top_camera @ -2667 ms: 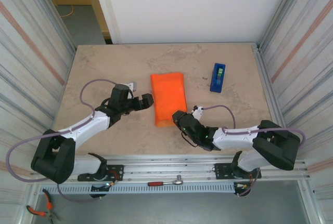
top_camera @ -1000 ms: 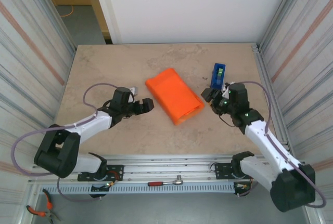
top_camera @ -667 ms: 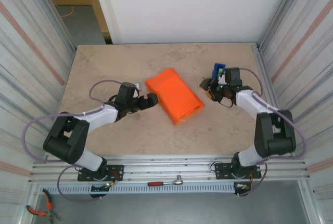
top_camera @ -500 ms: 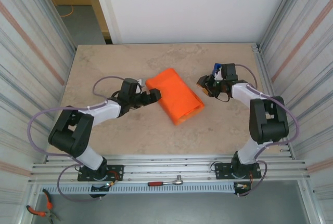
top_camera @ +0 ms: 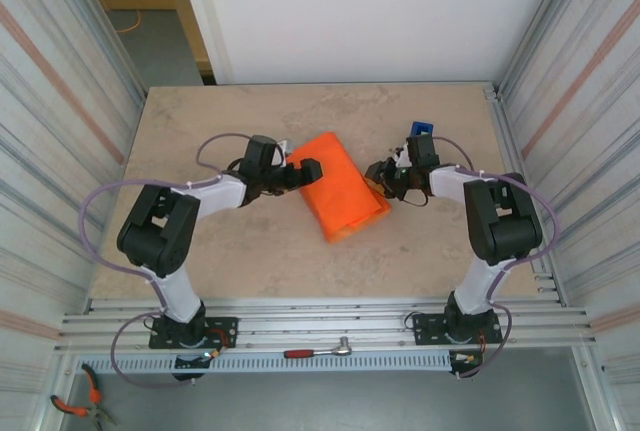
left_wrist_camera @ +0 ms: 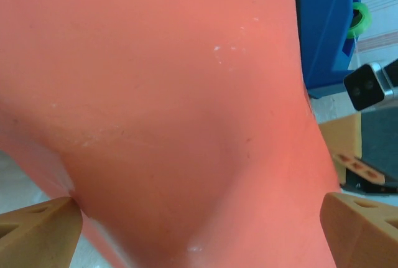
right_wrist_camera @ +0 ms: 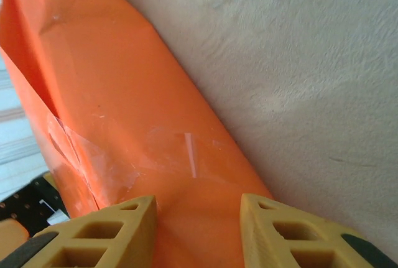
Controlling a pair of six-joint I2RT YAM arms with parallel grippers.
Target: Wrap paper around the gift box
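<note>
The overhead camera looks down from the near edge across the whole bench. Both wrist cameras face the same orange paper close up, from opposite sides.

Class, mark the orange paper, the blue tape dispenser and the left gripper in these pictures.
paper (top_camera: 335, 186), top external view, middle of its upper face.
tape dispenser (left_wrist_camera: 326, 38), left wrist view, its blue side.
left gripper (top_camera: 303, 173), top external view, midway between its fingertips.

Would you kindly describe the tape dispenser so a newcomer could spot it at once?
Start at the beige table, then find the orange paper bundle at its middle. Just right of it, beyond the right end effector, sits the tape dispenser: a small block, the only blue thing on the table.
</note>
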